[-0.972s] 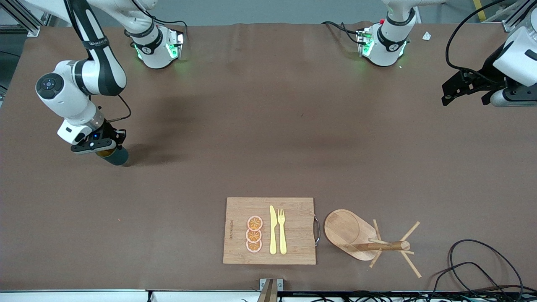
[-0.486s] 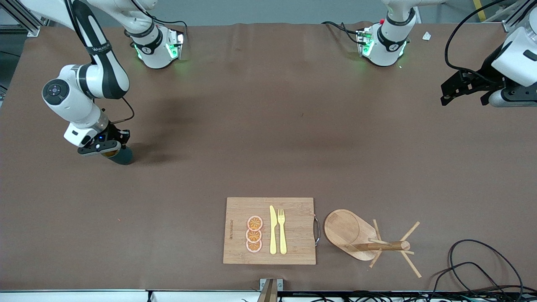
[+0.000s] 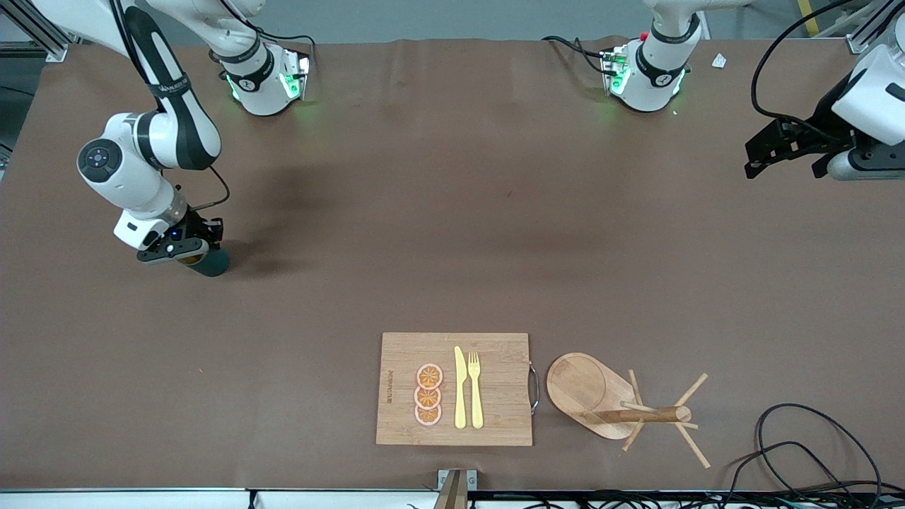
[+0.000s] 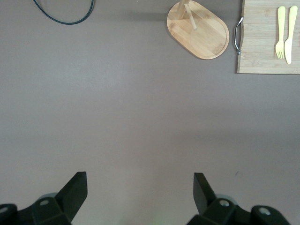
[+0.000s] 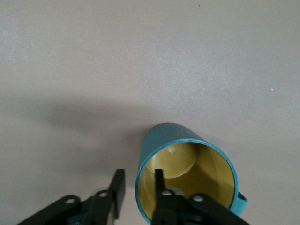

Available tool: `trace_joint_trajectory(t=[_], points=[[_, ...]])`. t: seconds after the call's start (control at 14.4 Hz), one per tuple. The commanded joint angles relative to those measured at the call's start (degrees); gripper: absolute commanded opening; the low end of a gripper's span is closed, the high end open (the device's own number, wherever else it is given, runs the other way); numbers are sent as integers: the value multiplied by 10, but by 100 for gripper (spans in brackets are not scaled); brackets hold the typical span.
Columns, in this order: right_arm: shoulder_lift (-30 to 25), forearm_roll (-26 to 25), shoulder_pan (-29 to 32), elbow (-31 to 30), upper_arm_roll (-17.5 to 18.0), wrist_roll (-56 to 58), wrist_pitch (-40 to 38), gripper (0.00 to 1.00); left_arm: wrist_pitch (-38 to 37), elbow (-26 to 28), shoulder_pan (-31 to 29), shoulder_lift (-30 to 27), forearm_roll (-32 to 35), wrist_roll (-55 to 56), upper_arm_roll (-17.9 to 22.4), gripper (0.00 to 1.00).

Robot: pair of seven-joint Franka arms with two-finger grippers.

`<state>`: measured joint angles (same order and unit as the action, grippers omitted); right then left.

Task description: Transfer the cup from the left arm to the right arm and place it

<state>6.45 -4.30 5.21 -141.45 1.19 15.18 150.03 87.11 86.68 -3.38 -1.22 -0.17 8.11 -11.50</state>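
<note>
Nearest the camera, a board (image 3: 453,389) carries 3 orange slices (image 3: 428,394), a knife (image 3: 459,387) and a fork (image 3: 475,389), with an upright mug tree (image 3: 622,406) beside it. Farther up the counter (image 3: 452,233), at the right arm's end, the cup (image 3: 209,263) stands upright. The right pincer (image 3: 185,249) straddles its rim, 1 finger inside and 1 outside with a gap showing, while the left pincer (image 3: 788,152) waits spread apart over the counter's other end.

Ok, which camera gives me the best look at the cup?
The right wrist view: the cup fills part of it, rim and yellow inside clear, one finger inside the rim. The front view shows only a dark sliver under the right gripper. The left wrist view misses it.
</note>
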Motion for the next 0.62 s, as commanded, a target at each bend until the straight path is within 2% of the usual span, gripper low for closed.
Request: trace_joint_trajectory(t=[0.0,0.21,0.35,0.49,0.56], points=[[1,5,7,-1,8,13,5,73,-1,-12,-5,3,14,17,-4,100],[-18,5,6,1,9,13,1,100,-1,-12,-4,3,18,16,-4,100],[-48,6,5,2,8,11,-4,100,-1,-11,-3,3,18,12,-4,100],[-78,10,5,15,8,10,-45,100,-1,-11,-3,3,18,10,-4,100],[-89,41,5,29,7,10,-79,100,-1,-11,-5,3,18,9,-4,100]])
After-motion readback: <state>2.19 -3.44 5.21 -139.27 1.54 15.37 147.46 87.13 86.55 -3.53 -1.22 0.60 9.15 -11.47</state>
